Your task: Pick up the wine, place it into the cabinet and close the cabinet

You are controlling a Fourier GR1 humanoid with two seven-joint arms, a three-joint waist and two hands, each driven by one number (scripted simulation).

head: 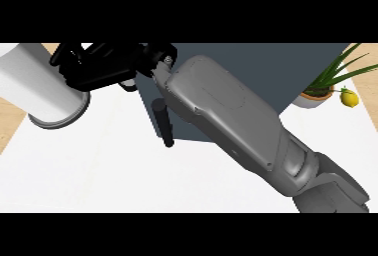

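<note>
While only the head view is on offer, it is showing the right forearm stretching diagonally up across the white counter toward the dark cabinet. The right hand is sitting at the cabinet's upper left corner, fingers curled, though whether they are pinching anything cannot be told. A black handle is standing at the cabinet's front edge, below the hand. No wine bottle is showing; it may be already inside or hidden. A white cylinder is standing at the left, and a potted plant and lemon are sitting at the right. Closing well probably means pushing the door evenly, flush to the frame. The left hand is not showing.
</note>
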